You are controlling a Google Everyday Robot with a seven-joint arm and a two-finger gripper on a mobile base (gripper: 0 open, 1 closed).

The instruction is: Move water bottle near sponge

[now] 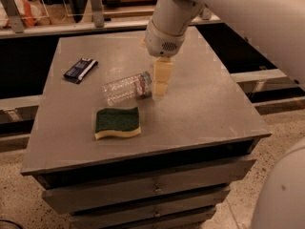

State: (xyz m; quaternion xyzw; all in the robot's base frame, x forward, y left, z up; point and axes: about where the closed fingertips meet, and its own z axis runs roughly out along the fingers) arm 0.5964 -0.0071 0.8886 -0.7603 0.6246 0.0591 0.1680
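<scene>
The water bottle [125, 88] lies on its side on the grey table [205, 104], its label band toward the right. Its cap end is hidden behind my gripper. The sponge [117, 122] lies green face up just in front of the bottle, a small gap apart. My gripper [161, 80] hangs from the white arm [171, 18] and is above the table at the bottle's right end, next to the label band.
A flat dark blue packet [80, 69] lies at the table's back left. The table has drawers below its front edge [152, 187]. A rail with metal posts [95, 6] runs behind the table. The robot's white body [281, 194] shows at the lower right edge.
</scene>
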